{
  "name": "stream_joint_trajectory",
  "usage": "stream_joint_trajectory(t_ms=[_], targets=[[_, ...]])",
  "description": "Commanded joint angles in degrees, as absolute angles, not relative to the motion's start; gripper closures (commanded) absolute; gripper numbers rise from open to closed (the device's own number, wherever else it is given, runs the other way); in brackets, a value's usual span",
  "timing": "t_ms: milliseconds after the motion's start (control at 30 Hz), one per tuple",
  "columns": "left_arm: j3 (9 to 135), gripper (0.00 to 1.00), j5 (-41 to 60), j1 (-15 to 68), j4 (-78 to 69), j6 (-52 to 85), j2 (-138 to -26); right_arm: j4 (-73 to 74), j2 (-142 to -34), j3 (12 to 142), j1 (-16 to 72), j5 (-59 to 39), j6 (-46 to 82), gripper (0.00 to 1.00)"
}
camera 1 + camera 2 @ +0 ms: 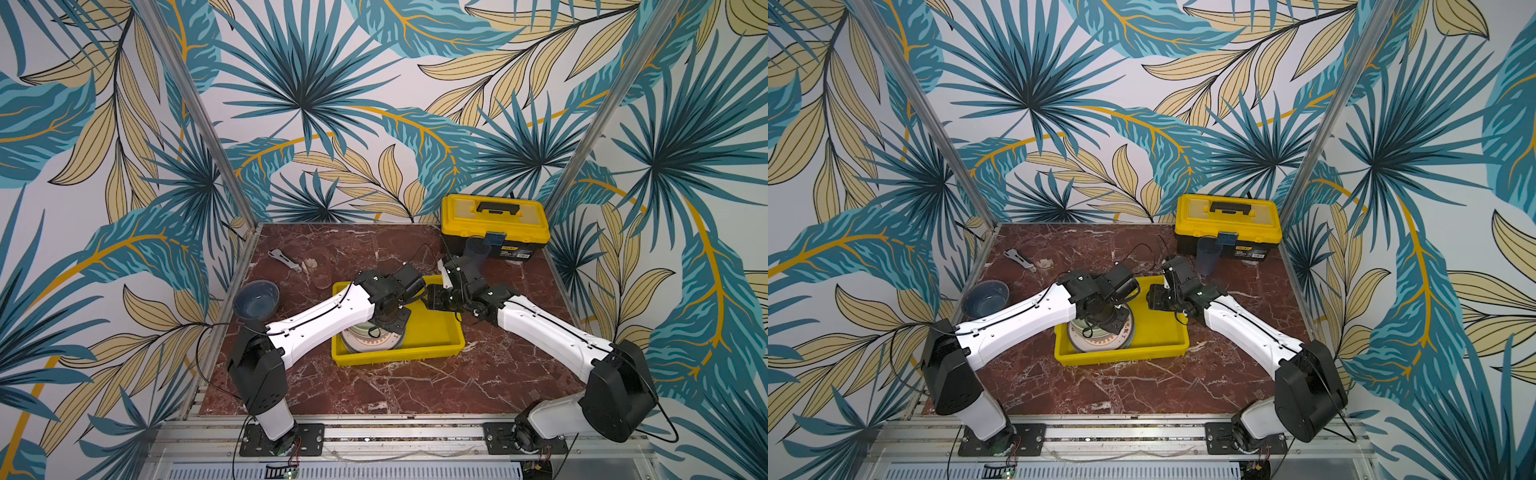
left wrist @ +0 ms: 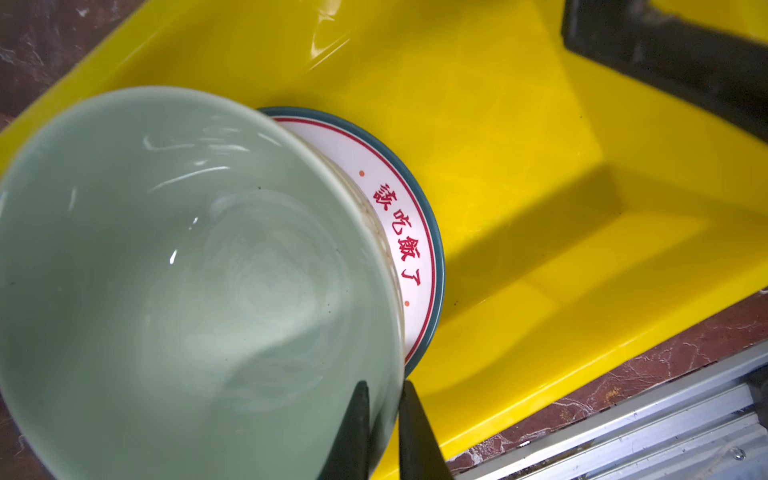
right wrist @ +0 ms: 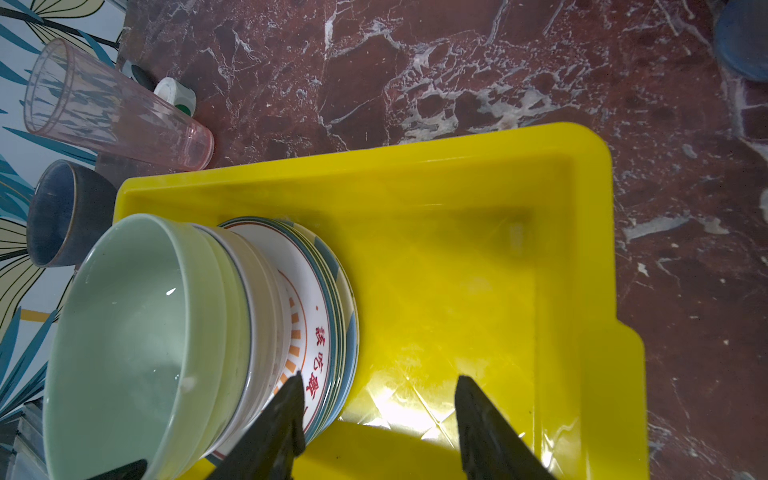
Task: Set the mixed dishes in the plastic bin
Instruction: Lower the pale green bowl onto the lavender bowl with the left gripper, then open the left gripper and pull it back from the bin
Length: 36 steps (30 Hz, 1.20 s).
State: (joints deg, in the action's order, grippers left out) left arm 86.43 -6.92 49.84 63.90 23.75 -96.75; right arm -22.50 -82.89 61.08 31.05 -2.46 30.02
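Note:
The yellow plastic bin [image 1: 440, 332] sits mid-table. In its left half stands a stack of mixed dishes [image 3: 291, 299]: plates below, bowls above, a pale green bowl [image 2: 187, 270] on top. My left gripper [image 2: 384, 399] is shut on that bowl's rim, one finger inside and one outside. The right gripper [image 3: 379, 380] hangs open over the bin's bare right half [image 3: 457, 249], beside the stack, holding nothing. Outside the bin are a blue-grey bowl [image 1: 256, 299] at the left edge, a blue tumbler [image 1: 478, 253] by the toolbox, and a clear tumbler [image 3: 112, 108] behind the bin.
A yellow-and-black toolbox [image 1: 494, 224] stands at the back right. A grey metal tool [image 1: 284, 259] and a small white tape roll [image 3: 176, 93] lie at the back left. Both arms meet over the bin, close together.

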Motion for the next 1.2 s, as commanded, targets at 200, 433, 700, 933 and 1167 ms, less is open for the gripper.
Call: stream_joint_trajectory(t_ms=[200,433,700,933,1167], targets=[[85.7,0.89,-9.4,50.0,64.6,23.1,-97.9,-22.4,-82.8,60.5,30.9,-2.4,30.6,0.4],[85.5,0.89,-9.3,50.0,64.7,22.9,-98.3,-22.4,-82.8,60.5,30.9,-2.2,30.5,0.4],[85.3,0.89,-9.3,50.0,64.7,23.1,-98.3,-22.5,-82.7,60.5,30.9,-2.2,30.4,0.4],[85.6,0.77,-8.7,50.0,64.8,23.0,-98.3,-22.6,-82.4,60.5,30.9,-2.2,30.4,0.4],[89.3,0.58,-7.3,49.5,65.7,22.2,-96.4,-22.6,-82.1,60.8,30.9,-2.6,29.9,0.4]])
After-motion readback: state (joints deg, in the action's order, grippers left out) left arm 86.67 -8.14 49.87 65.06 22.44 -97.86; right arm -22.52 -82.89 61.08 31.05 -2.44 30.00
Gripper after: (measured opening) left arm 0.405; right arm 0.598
